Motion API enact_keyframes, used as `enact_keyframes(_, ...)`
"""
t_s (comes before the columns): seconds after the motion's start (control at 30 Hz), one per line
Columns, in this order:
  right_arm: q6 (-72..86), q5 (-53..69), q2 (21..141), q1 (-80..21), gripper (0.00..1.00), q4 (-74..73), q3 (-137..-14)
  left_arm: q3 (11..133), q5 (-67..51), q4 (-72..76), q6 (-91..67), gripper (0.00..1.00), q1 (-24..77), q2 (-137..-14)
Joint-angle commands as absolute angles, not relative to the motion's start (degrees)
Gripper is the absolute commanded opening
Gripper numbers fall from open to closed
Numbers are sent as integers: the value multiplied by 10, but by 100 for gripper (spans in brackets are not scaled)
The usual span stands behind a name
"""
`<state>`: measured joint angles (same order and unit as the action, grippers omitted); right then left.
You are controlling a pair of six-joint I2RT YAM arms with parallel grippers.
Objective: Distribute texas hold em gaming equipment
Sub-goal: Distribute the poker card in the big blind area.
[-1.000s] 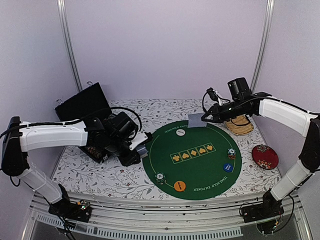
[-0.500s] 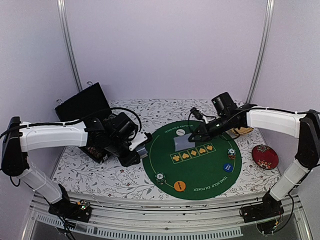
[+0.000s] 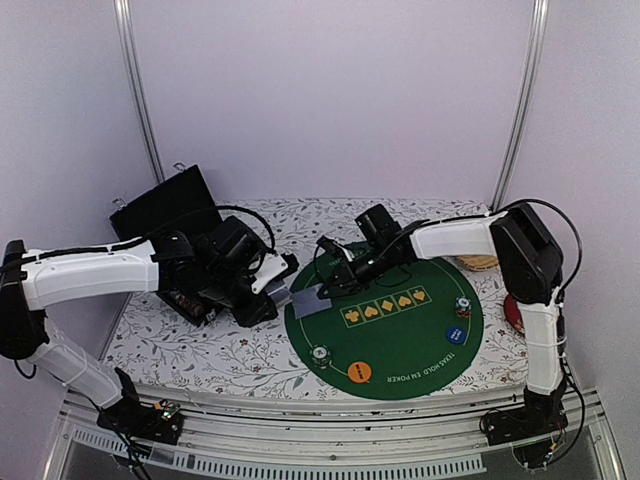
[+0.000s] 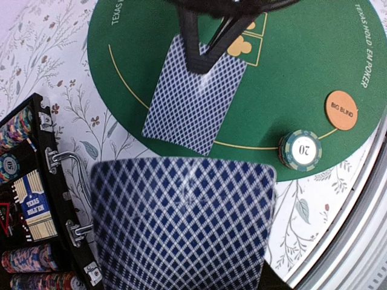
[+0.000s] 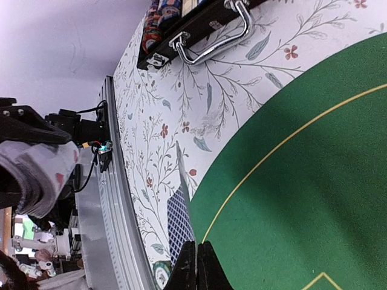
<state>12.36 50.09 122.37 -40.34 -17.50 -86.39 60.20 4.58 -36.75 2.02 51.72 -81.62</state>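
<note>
Green felt mat (image 3: 400, 345), chip stack (image 3: 320, 355) at its 7 o'clock rim. At 9 o'clock the right gripper (image 3: 332, 284) pinches one card (image 3: 310, 298); the left gripper (image 3: 276, 292) clamps the deck (image 4: 181, 223) just beside. Advice: lower the card level and release it clear of the deck. Floral cloth (image 3: 200, 350), with pale walls (image 3: 330, 100) beyond.

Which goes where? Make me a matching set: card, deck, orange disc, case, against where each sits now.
Things:
1 card
2 deck
3 orange disc
4 case

Places:
A on the cloth, left of the felt
B in the left gripper
C near the felt's near edge
D pinched by the right gripper at the felt's left edge

Pairs: 1-D; 2-B; 3-C; 4-A
</note>
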Motion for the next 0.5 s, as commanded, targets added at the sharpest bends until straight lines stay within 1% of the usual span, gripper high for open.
enact_keyframes(0.0,112,549,1302,-425,2,-188,-934,598,50,-367,21,44,509,-814)
enact_keyframes(0.13,103,555,1361,-434,3,-211,-981,603,51,-368,25,43,507,-825)
enact_keyframes(0.17,104,554,1371,-434,5,-216,-987,604,49,-368,26,43,506,-828)
enact_keyframes(0.2,102,548,1376,-434,8,-225,-994,605,46,-368,26,43,507,-829)
enact_keyframes(0.23,99,535,1376,-435,15,-236,-998,606,45,-368,26,43,507,-830)
enact_keyframes(0.3,86,498,1363,-434,45,-254,-999,607,47,-368,28,43,507,-832)
enact_keyframes(0.33,78,474,1354,-433,55,-261,-998,609,49,-368,27,44,507,-831)
enact_keyframes(0.37,72,452,1333,-433,70,-268,-998,610,47,-368,28,44,507,-832)
enact_keyframes(0.47,58,392,1284,-422,95,-278,-992,614,43,-371,28,44,507,-833)
